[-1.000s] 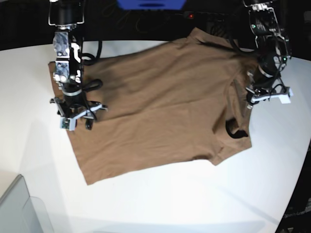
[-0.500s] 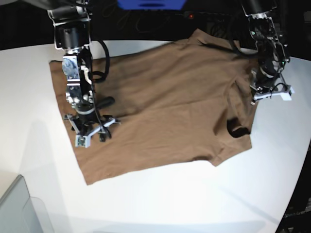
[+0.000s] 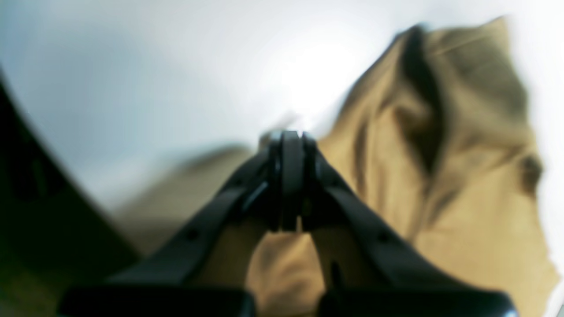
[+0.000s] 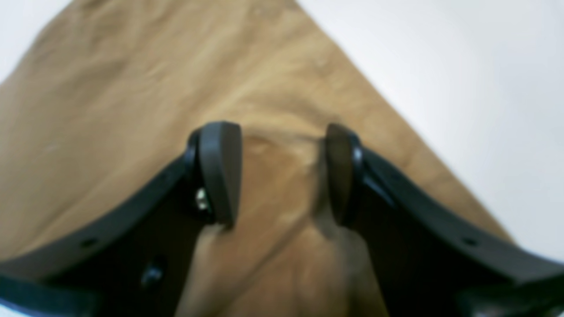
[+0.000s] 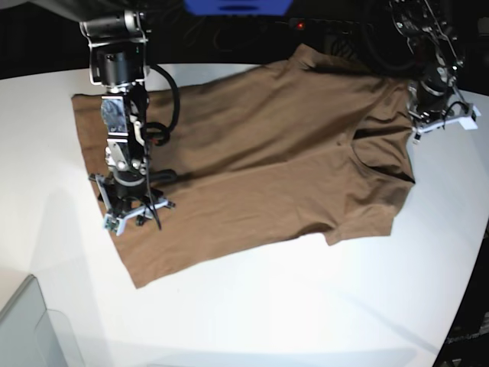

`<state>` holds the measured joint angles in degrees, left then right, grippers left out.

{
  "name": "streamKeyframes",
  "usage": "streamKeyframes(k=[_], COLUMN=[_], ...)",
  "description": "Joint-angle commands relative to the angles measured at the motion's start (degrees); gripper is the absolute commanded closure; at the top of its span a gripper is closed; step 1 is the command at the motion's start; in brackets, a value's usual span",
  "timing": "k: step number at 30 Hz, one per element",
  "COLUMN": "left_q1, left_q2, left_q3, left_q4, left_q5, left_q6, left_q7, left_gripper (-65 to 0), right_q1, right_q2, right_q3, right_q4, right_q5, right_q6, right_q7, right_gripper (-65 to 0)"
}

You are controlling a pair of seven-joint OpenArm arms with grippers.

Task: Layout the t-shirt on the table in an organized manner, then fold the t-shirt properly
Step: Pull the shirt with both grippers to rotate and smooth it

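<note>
T-shirt (image 5: 260,160) spread across the centre of the base view, brown, lying on the white table (image 5: 306,321), hem end toward the left of the frame and neck end toward the right. Right gripper (image 5: 131,218), at left of the base view, is set down over the cloth near its lower-left edge; in the right wrist view its fingers (image 4: 220,171) stand spread, with a low ridge of fabric between them, and neither pad is seen to clamp it. Left gripper (image 5: 439,122), at upper right, sits at the shirt's right edge beside the neck; in the blurred left wrist view its fingertips (image 3: 288,149) are pressed together, and whether cloth is caught between them cannot be told.
</note>
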<state>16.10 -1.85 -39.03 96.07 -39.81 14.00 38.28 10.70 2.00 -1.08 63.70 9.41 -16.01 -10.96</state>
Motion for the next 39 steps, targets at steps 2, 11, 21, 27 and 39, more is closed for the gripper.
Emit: streamKeyframes(k=[2, 11, 21, 27, 39], left_q1=[-1.1, -4.8, -19.1, -27.1, -41.9], left_q2=[-0.5, -0.6, -2.8, -6.7, -12.1], left_q3=[-0.4, 0.7, 19.7, 24.0, 30.9], left_q4=[4.7, 13.2, -7.3, -26.3, -53.7], left_q5=[-0.2, -8.1, 3.1, 4.5, 4.2], left_q6=[-0.4, -0.3, -0.3, -0.4, -0.5], left_q7=[-1.1, -1.1, -1.1, -1.8, -22.2], left_gripper=[-0.1, -0.1, -0.1, -0.1, -0.1], right_q1=[-0.5, -9.1, -22.4, -24.1, -19.3], right_q2=[0.4, 0.5, 1.2, 1.4, 4.1], right_q3=[0.0, -0.1, -1.2, -1.3, -1.4], right_q4=[5.7, 19.0, 27.1, 27.5, 15.4], right_q5=[-0.5, -0.5, -0.5, -0.5, -0.5], right_q6=[-0.3, -0.3, 7.5, 7.8, 7.8], right_q7=[1.7, 1.2, 1.2, 1.2, 1.2], right_gripper=[-28.1, -28.1, -27.7, -27.7, -27.7])
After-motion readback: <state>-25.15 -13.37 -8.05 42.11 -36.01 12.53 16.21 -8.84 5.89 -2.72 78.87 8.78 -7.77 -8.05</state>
